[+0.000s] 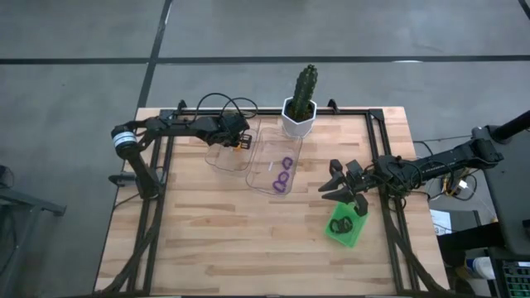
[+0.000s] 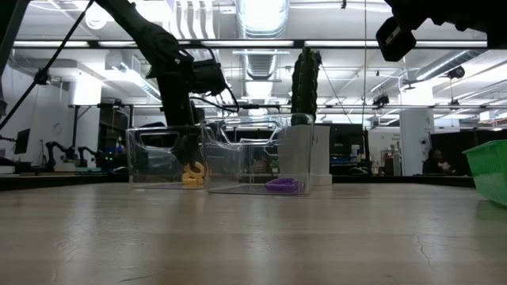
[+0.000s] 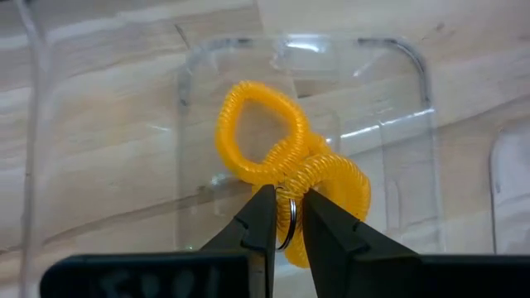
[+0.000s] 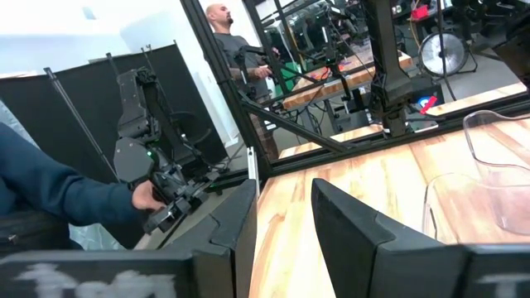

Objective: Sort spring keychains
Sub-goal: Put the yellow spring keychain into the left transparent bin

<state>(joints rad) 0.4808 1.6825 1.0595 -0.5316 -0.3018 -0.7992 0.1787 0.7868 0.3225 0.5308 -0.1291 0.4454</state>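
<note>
Holding orange keychain (image 3: 286,170) in clear tray (image 3: 414,91), left claw (image 3: 281,217) pinching its ring.
Risk: we snag coil on release; right claw (image 4: 281,219) spread, empty.

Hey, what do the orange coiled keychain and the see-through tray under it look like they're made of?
Orange spring keychain: likely flexible plastic, slightly glossy, wound in tight coils; a small ring at its end looks like shiny metal. Clear tray: seemingly thin, rigid transparent plastic, since the wood grain shows through it and its rounded edges catch bright highlights.

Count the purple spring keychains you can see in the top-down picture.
3, all in the clear tray beside the cactus pot: one, another, the last. Others could be hidden.
</note>
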